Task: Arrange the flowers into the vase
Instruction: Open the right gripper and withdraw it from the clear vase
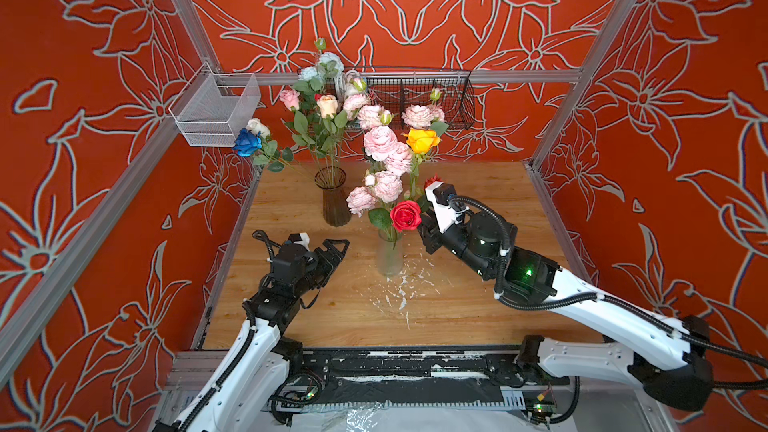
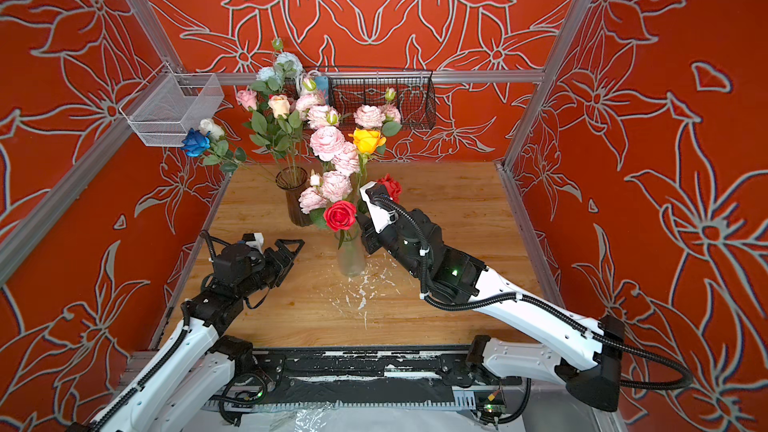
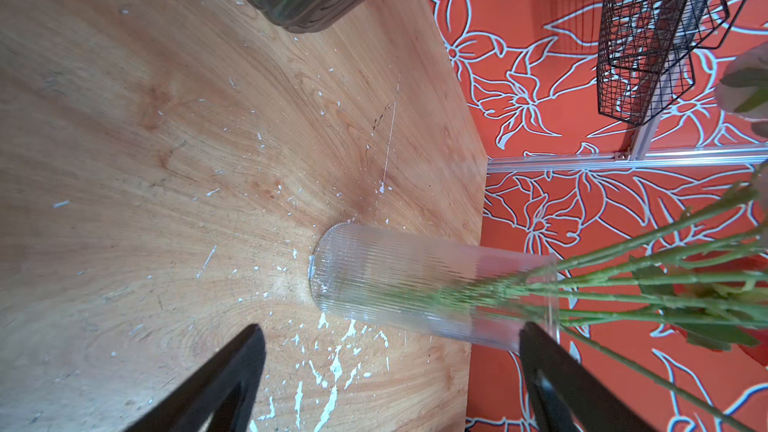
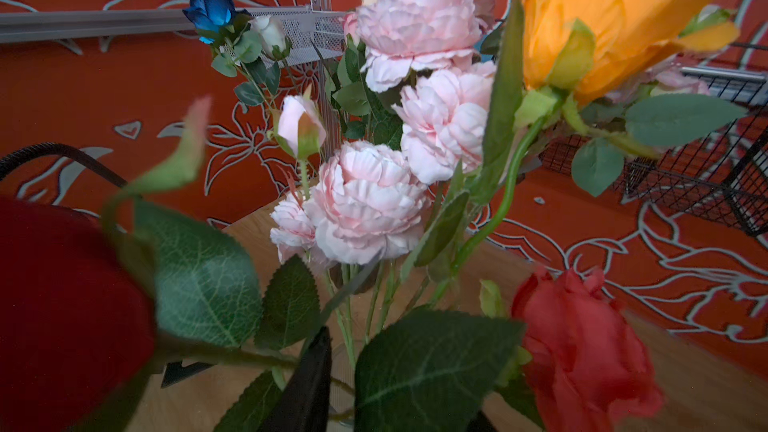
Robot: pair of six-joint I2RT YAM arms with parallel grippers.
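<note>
Both top views show a pale wood-grain worktop [image 1: 478,201] boxed in by red papered walls and aluminium rails at 9, 12 and 3 o'clock. Its 3 o'clock half is open, and the 6 o'clock strip carries only white flecks [image 1: 399,288]. A white mesh basket [image 1: 216,112] hangs at the 10 o'clock corner and a black wire basket [image 1: 419,93] on the 12 o'clock rail.

A clear vase [image 1: 390,257], ribbed and cylindrical, stands upright near the worktop's middle. A dark vase [image 1: 334,205] of ribbed smoky glass stands near it at 11 o'clock. The flowers [image 1: 380,143] are split between the two. Frilled pink heads, an orange-yellow rose [image 1: 422,140] and a red rose [image 1: 405,215] rise on green stems from the clear vase. Pink, cream and pale blue heads stand in the dark one, with a blue rose [image 1: 247,143] leaning out toward 9 o'clock.

The left fingers [image 1: 338,255], black and tapered, are spread wide with nothing between them, at 9 o'clock of the clear vase and apart from it. The right fingers [image 1: 424,230] sit at 3 o'clock of the vase mouth, just beside the red rose among leaves. The right wrist view shows one dark tip against a stem, but I cannot tell whether they grip it.
</note>
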